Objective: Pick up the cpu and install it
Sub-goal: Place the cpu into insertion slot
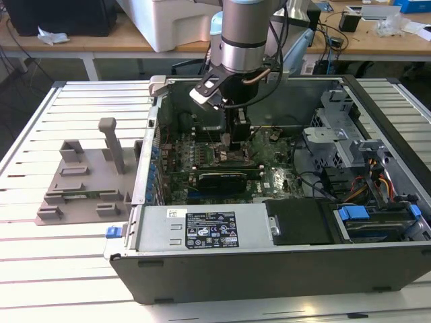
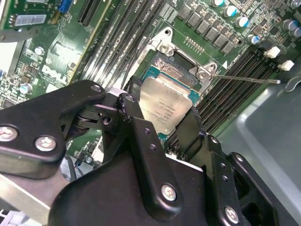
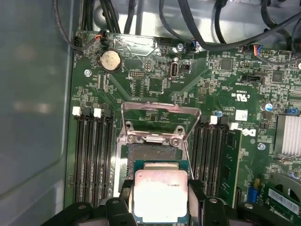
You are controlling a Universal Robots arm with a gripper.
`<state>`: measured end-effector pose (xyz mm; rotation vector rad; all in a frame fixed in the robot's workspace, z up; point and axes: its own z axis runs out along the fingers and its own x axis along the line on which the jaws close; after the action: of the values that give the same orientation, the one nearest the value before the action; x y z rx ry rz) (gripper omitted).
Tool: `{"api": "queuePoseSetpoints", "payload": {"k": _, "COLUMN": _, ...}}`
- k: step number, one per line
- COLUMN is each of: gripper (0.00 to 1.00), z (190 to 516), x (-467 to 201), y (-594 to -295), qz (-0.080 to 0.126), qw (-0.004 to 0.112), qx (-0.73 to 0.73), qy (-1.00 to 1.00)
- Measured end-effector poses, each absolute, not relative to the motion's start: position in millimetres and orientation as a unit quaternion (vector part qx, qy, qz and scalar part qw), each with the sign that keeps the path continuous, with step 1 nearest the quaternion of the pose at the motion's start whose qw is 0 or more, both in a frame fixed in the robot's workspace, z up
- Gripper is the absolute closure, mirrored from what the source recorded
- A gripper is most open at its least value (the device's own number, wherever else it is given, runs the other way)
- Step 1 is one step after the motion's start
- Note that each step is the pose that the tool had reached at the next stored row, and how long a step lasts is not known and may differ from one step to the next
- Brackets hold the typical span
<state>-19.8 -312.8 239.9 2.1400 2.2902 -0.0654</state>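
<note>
Arm point(image 1: 242, 33) comes down from above into the open computer case point(image 1: 377, 134), which lies on its side on a slatted table point(image 1: 40, 128). Gripper point(image 1: 236, 149) sits low over the green motherboard point(image 1: 269, 158), just on the far side of the long black graphics card point(image 1: 219, 180) in the exterior view.

Cpu point(image 3: 161, 195): held between the two black fingers point(image 3: 126, 200), one against each of two opposite edges. The jaws are closed down to the chip's width and hold nothing else.

Attitude: flat, silver lid facing up toward the wrist cameras, thin green rim showing round it. No tilt against the board that I can make out. The outline is nearly square, so it has no clear long axis. Its sides run square with the socket point(image 3: 155, 151), and the two gripped edges lie parallel with the memory slots point(image 3: 91, 155) on either side.

Position: directly over the socket, covering most of it. A strip of the contact field shows past one free edge. Beyond that strip the metal retaining plate point(image 3: 160, 121) stands hinged open. A thin lever rod point(image 2: 244, 79) juts out sideways from the socket frame. Seated or just above the contacts: cannot tell.

Also noted: one memory stick point(image 3: 233, 160) sits in a slot near the socket, and a coin battery point(image 3: 110, 60) lies farther along the board. A grey plastic fixture point(image 1: 87, 178) rests on the table at the exterior view's left of the case, well apart from the gripper.
</note>
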Motion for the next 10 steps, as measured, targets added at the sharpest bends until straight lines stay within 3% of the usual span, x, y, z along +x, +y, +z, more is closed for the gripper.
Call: {"api": "queuePoseSetpoints", "payload": {"k": 10, "gripper": 0.45, "z": 230.7, "x": -12.5, "y": -308.3, "qz": -0.021, "qw": 0.003, "qx": 0.683, "qy": 0.73}}
